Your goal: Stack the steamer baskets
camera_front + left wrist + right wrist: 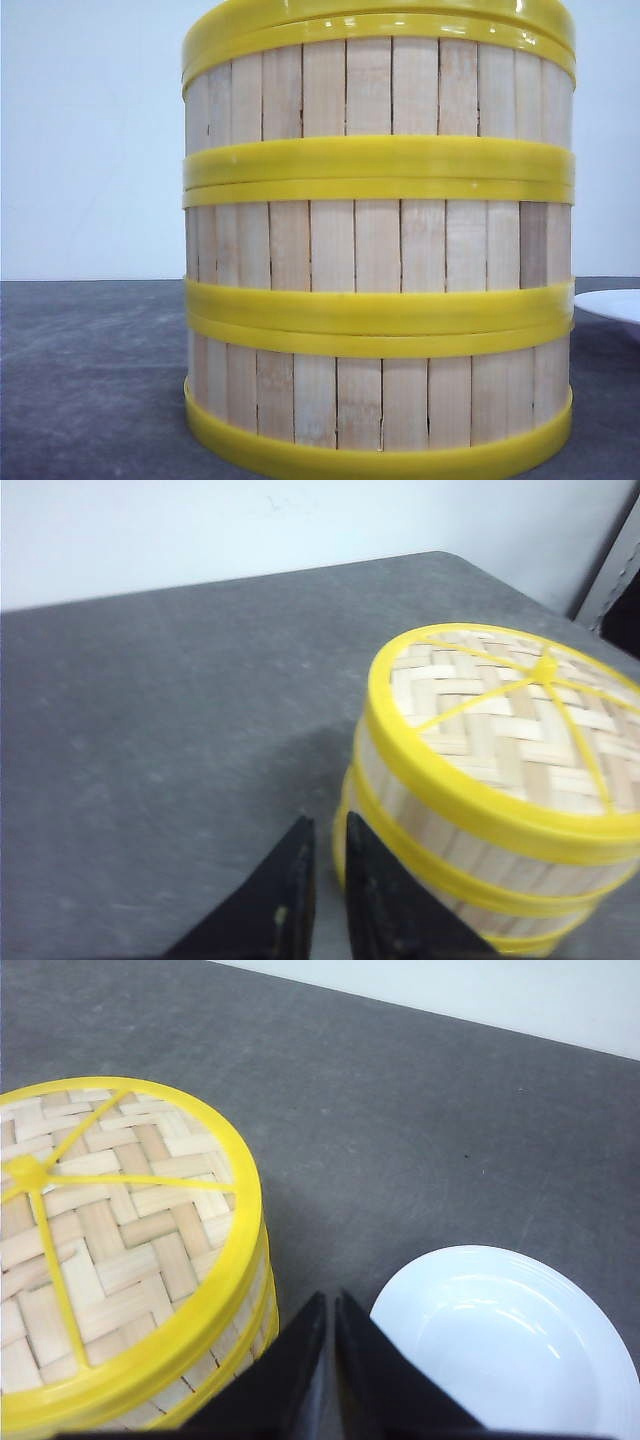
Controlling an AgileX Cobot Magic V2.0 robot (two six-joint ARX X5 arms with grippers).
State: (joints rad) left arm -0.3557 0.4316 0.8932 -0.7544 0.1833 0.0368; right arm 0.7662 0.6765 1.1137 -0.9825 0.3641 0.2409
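Yellow rims and pale vertical wooden slats fill my front view: the steamer baskets (378,250) stand as one stack of three tiers on the dark grey table (90,380), so close to the camera that the stack spans most of the frame, with a plain pale wall (90,130) behind it. At the right edge of this view I see a sliver of a white plate (612,303) resting on the table beside the stack; neither arm shows here. In my left wrist view, the stack carries a flat lid (510,720) with a woven slat top, a yellow rim and thin yellow spokes meeting at a small hub. The left gripper (328,880) hangs just beside the stack's wall, its two black fingers (285,900) drawn nearly together with only a narrow slit between them, and I see nothing held in that slit. In my right wrist view, the same lidded stack sits on the table with the white plate near it but apart, bare table between the two. The right gripper (330,1360) hovers over that strip of table between stack and plate, its black fingers likewise pressed almost together, gripping nothing. The stack touches neither gripper in any view.
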